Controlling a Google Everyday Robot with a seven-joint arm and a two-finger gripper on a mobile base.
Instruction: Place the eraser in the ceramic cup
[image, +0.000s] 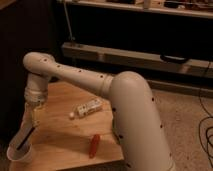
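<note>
My gripper (33, 120) hangs at the end of the white arm over the front left of the wooden table (60, 132). It is slightly open around the upper end of the eraser (27, 138), a dark grey bar that slants down and to the left. The eraser's lower end reaches the mouth of the ceramic cup (21, 155), a small whitish cup at the table's front left corner. The cup stands upright, and its lower part is just inside the frame's edge.
A white bottle-like object (86, 107) lies on the middle of the table. A red-orange pepper-shaped item (94, 145) lies near the front edge. The arm's thick white link (135, 115) fills the right side. Dark shelving stands behind.
</note>
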